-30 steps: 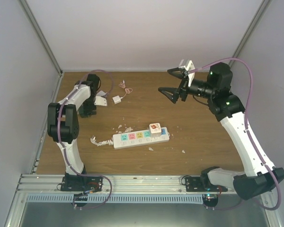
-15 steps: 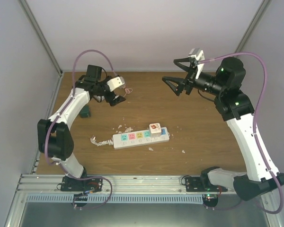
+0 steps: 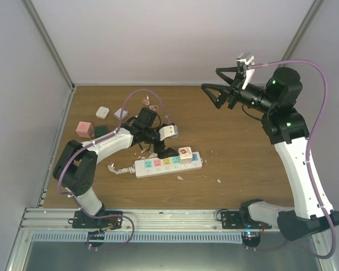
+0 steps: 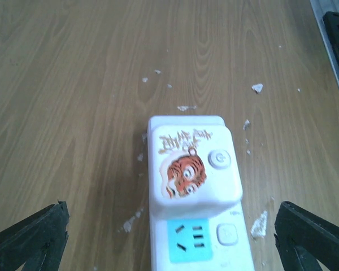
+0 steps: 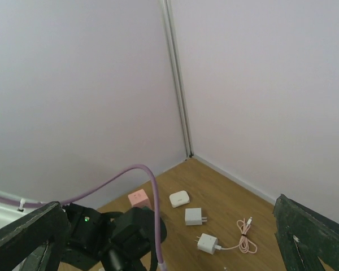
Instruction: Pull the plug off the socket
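In the left wrist view only a short stretch of the power strip (image 4: 200, 248) shows: 1 blue outlet face and a round button, with the rest cut off by the bottom edge. The plug (image 4: 192, 166), a white cube with a tiger picture and its own button, sits in the strip just past that face. Its pins are hidden, and it covers whatever of the strip lies beyond. The left gripper (image 4: 169, 226) appears only as 2 dark fingertips in the bottom corners, spread wide and touching nothing.

From above, the strip lies flat near the middle of the wooden table (image 3: 237, 147). Its short cord (image 3: 117, 169) is bunched at the left end, and the plug is seated near the right end. The left gripper hovers just behind the strip, and its arm hides part of the tabletop. The right gripper (image 3: 210, 78) hangs high at the far right, jaws apart and empty, well apart from the strip.

At the far left lie a pink cube (image 3: 83, 129), a dark green block (image 3: 101, 130), a white rounded case (image 3: 102, 112), a white charger (image 3: 121, 113) and a pink cable (image 3: 152, 103) — small and hard to make out. White crumbs (image 3: 218, 180) dot the wood around the strip.
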Controlling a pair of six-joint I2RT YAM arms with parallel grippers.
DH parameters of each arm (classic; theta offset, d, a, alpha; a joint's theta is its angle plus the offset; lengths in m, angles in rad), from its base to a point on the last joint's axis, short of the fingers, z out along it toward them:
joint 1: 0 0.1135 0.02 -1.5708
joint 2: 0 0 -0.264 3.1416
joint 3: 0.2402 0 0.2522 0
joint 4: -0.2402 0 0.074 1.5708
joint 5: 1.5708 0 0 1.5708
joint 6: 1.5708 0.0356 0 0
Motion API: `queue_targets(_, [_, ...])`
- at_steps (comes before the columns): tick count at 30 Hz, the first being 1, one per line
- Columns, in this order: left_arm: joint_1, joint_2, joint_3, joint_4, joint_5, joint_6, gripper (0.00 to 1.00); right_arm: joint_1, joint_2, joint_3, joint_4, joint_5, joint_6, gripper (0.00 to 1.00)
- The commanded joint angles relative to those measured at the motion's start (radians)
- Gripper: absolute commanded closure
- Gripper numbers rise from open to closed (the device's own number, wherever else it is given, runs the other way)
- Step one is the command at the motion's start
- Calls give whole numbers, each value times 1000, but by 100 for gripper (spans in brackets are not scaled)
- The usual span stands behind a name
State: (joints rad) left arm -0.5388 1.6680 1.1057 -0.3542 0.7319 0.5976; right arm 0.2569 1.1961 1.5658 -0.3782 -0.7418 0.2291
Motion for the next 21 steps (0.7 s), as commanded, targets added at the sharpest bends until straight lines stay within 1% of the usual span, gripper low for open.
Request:
queue_targets(1, [-39, 39, -1, 170, 7, -49, 1, -24, -13, 34, 19, -13, 60, 0])
queue_targets(3, [-62, 61, 1, 185, -2, -56, 1, -30, -13, 32, 17, -17, 67, 0])
queue_targets(7, [-109, 100, 12, 189, -55, -51, 6, -44, -13, 20, 17, -12, 69, 0])
queue_targets(9, [-121, 115, 10, 194, -71, -56, 9, -47, -22, 2, 19, -13, 40, 0])
queue_targets(14, [-147, 134, 0, 199, -94, -61, 12, -52, -44, -84, -50, -15, -208, 0])
queue_targets(19, [-169, 142, -26, 225, -139, -65, 15, -66, -79, -253, -76, -8, -432, 0])
queue_targets(21, [-175, 150, -19, 222, -152, -66, 18, -73, -90, -318, -80, -7, -502, 0])
